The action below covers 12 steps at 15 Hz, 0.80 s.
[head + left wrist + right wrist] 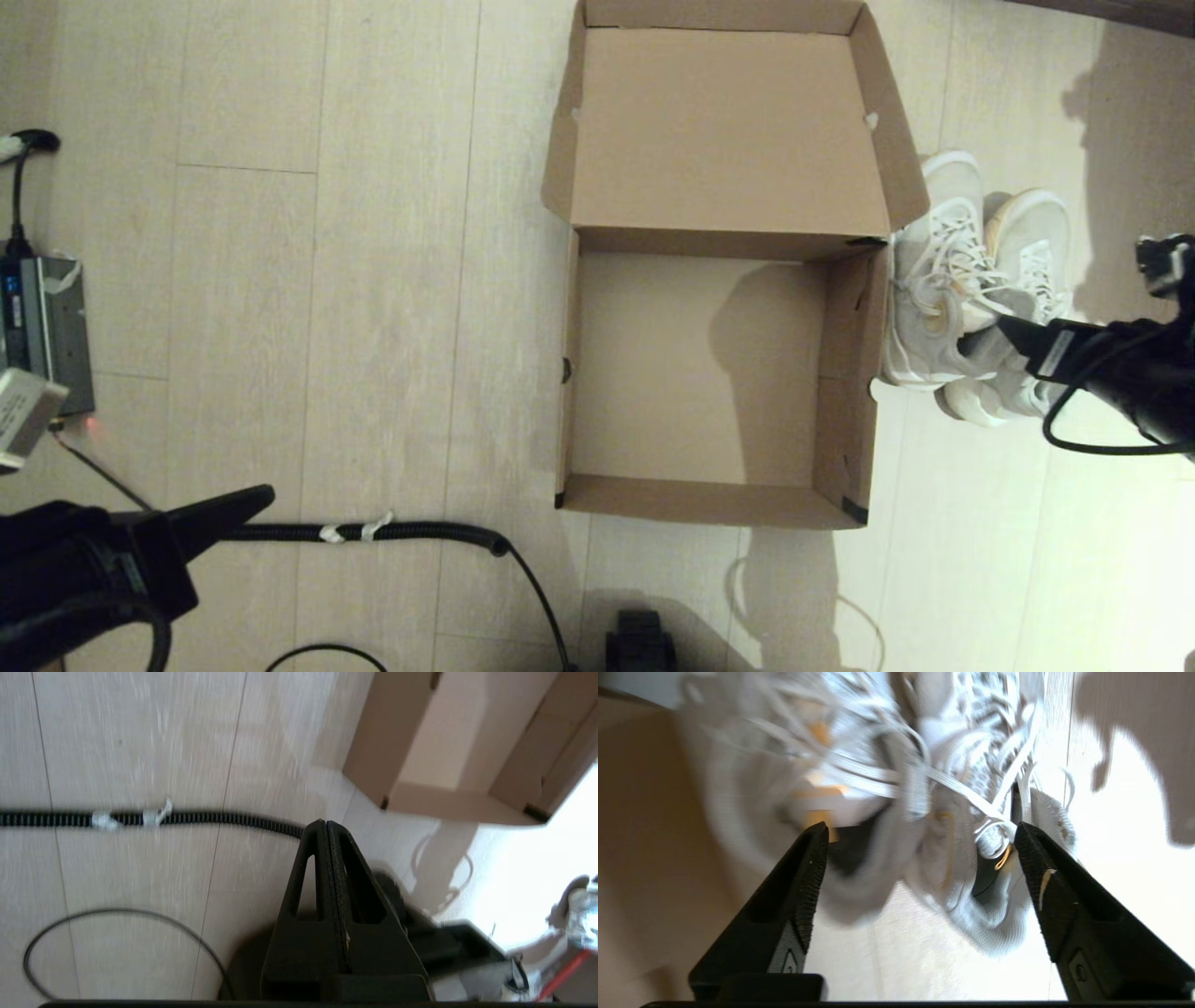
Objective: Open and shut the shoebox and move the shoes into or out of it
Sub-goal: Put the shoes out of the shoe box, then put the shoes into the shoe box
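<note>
Shoebox (695, 369): lid open, long axis away from robot
Shoes (971, 289): toes pointing away; beside box's right wall
Right gripper (920, 835): fingers spread around heels
Left gripper (327, 826): fingers clenched; parked

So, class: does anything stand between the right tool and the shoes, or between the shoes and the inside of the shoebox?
Nothing visible blocks the right tool: it is open, its fingers either side of the shoes' heel ends. The shoebox is open and empty, but its right wall stands between the shoes and the inside, so they would probably need lifting over it.
</note>
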{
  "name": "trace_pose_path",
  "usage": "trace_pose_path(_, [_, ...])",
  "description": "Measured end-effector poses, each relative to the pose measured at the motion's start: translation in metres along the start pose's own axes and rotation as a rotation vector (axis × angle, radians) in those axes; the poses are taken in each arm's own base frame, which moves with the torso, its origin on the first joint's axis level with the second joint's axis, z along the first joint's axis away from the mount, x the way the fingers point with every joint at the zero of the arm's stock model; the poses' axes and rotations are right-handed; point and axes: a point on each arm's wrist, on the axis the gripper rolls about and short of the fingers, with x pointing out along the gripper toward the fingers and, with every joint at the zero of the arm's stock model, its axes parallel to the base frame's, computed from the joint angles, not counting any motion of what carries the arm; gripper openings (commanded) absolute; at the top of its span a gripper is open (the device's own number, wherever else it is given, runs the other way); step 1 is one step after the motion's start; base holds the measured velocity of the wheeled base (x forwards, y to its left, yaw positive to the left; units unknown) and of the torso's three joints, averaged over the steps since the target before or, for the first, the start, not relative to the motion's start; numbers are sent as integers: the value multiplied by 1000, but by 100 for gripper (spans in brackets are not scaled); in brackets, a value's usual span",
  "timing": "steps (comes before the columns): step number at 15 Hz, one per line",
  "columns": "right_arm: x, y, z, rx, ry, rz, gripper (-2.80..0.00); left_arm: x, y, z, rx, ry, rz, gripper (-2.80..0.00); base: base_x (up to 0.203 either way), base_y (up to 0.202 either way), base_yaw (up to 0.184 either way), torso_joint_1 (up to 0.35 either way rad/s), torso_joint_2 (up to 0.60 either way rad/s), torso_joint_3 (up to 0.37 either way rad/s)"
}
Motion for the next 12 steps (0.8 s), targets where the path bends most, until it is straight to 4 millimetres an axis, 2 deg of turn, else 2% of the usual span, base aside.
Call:
trace_pose_path(1, [-13, 10, 6, 9, 6, 40, -280, -4, -1, 0, 1, -11, -3, -280, 0, 0, 0, 0, 0, 0])
trace_pose_path(4, [-39, 41, 13, 28, 22, 178, -280, -8, -1, -1, 5, -23, -6, -280, 0, 0, 0, 0, 0, 0])
trace_pose_path(6, [-44, 57, 11, 49, 36, 253, -280, -9, 0, -6, 3, -11, -3, -280, 0, 0, 0, 0, 0, 0])
trace_pose_path(9, [-35, 71, 1, 51, 59, 292, -280, -8, 1, -9, 1, -1, -2, -280, 0, 0, 0, 0, 0, 0])
trace_pose_path(12, [-13, 80, -12, 44, 53, 299, -280, -4, 2, -10, -2, 12, -1, -280, 0, 0, 0, 0, 0, 0])
